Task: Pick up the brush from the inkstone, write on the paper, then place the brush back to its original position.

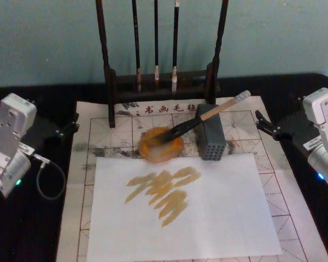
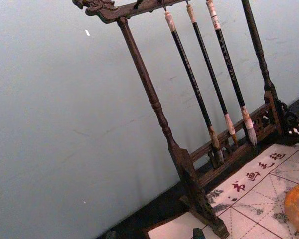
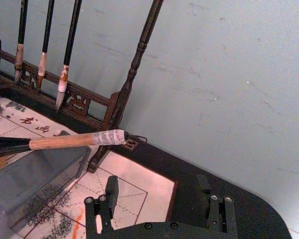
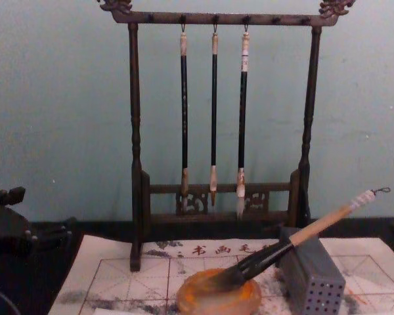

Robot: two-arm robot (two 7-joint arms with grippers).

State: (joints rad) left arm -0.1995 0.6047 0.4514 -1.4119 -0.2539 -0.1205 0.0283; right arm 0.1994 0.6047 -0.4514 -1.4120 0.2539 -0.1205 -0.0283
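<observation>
Left gripper (image 1: 72, 125) parked far left, fingers spread, holding nothing. Brush (image 1: 218, 109) lies with bristles in inkstone (image 1: 147, 150) on the red-grid paper (image 1: 106, 139), handle leaning on grey block (image 1: 212, 144). Right gripper (image 3: 157, 196) far right, fingers spread, holding nothing.

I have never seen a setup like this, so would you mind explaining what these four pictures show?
It is a two-armed robot. One picture looks down from its head, one forward from its chest, two from its wrists. The left hand and the open right hand sit at the sides, holding nothing. On the red-grid paper lies a white sheet with ochre strokes. The brush rests bristles in the inkstone, handle leaning on a grey block. Behind stands a rack with three slim brushes.
</observation>
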